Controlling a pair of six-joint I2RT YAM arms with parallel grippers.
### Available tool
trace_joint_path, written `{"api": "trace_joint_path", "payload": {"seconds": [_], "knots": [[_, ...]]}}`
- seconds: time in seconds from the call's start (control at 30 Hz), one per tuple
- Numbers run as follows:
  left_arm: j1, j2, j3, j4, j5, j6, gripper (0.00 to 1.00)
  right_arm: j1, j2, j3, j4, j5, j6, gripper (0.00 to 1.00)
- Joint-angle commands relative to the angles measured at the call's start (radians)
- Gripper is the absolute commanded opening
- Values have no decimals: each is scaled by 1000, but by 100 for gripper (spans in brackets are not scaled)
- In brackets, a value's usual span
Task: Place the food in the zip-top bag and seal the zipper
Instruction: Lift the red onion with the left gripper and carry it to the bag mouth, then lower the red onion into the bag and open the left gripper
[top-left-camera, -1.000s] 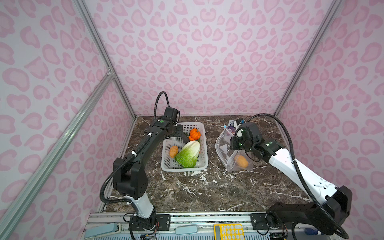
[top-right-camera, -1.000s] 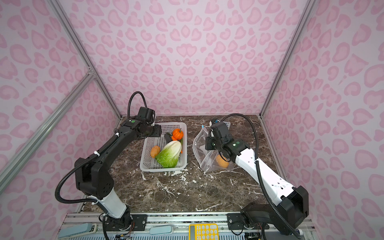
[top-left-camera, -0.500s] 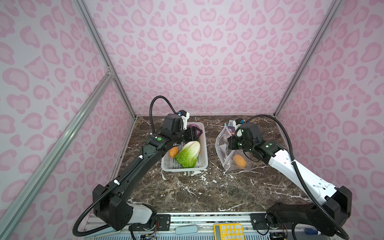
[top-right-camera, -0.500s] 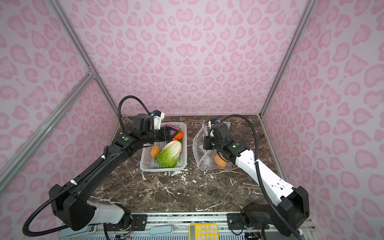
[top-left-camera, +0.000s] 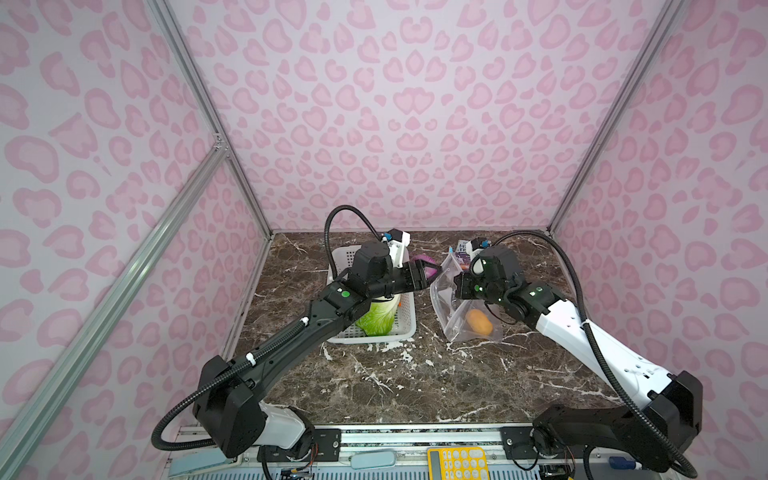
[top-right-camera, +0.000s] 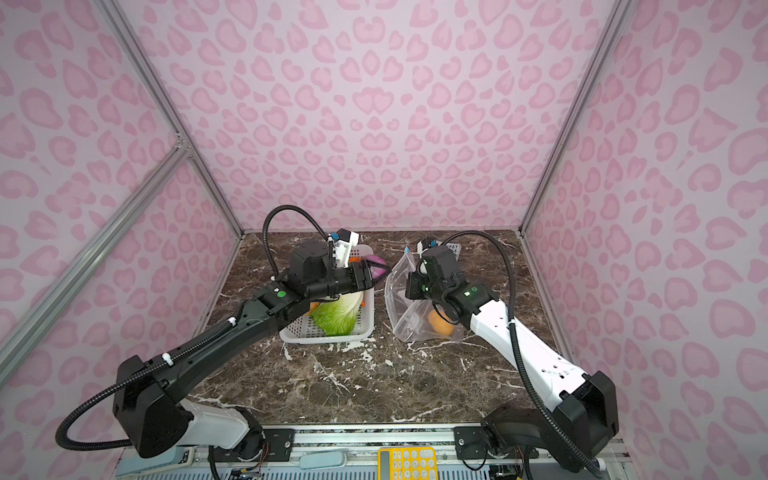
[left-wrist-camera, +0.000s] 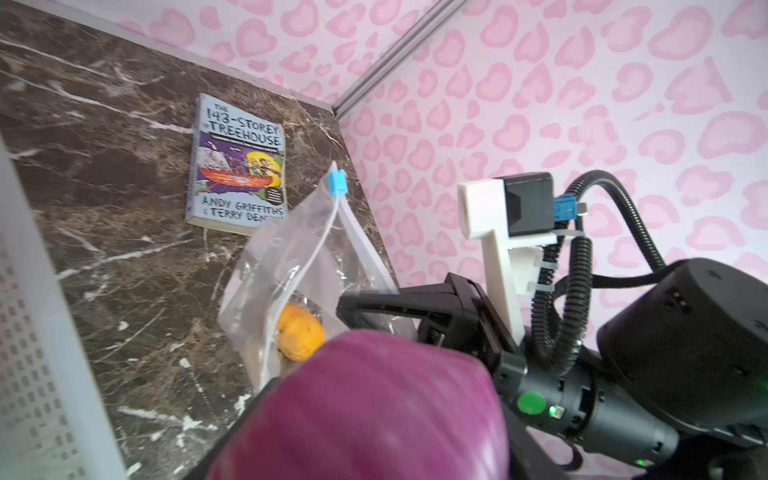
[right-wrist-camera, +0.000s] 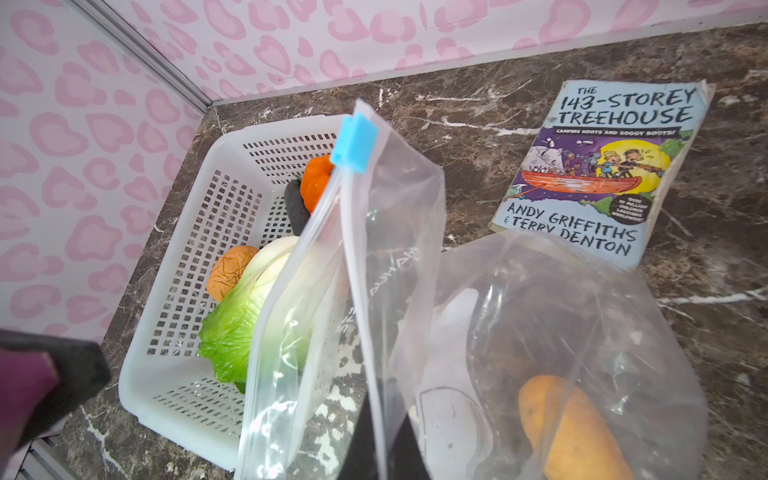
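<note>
Your left gripper (top-left-camera: 428, 272) is clamping the purple onion (top-left-camera: 422, 261) and holding it in the air, between the white basket (top-left-camera: 374, 337) and the zip-top bag (top-left-camera: 453, 316), right beside the bag's mouth. Your right gripper (right-wrist-camera: 378, 444) is pinching tight on one lip of that mouth and propping the bag up off the marble table (top-left-camera: 395, 374). The zipper (right-wrist-camera: 353, 257) is splitting into a narrow V below the blue slider (right-wrist-camera: 354, 143), so the mouth is gaping only a little. One potato (right-wrist-camera: 573, 432) is lying at the bottom of the bag. The cabbage (right-wrist-camera: 237, 328), the pumpkin (right-wrist-camera: 316, 180) and another potato (right-wrist-camera: 230, 270) are sitting in the basket, and a book (right-wrist-camera: 602, 166) is lying behind the bag.

Here's what's worrying me. The onion is looking fat next to that slit, and you're only gripping one lip, so the loose lip is free to fold. If you're coming in off-centre, you're probably going to push that flap closed or shove the whole bag over. Press too hard and the lip could be sliding out of the right pinch. Let go early and the onion is likely rolling across the table.
</note>
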Motion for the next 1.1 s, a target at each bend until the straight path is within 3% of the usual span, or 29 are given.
{"api": "trace_joint_path", "payload": {"seconds": [0.0,0.23,0.5,0.8,1.07], "knots": [[-18,27,-12,152,42,-75,51,0,2,-8,19,15,4,0],[-53,77,-78,276,86,-172,49,-2,-2,-16,30,24,10,0],[-66,128,-90,305,109,-214,47,-3,-21,-35,53,20,20,0],[-67,198,-49,125,143,-172,47,-5,-63,-71,109,15,17,0],[-71,214,26,-143,28,-14,48,18,-41,-39,91,0,-32,0]]}}
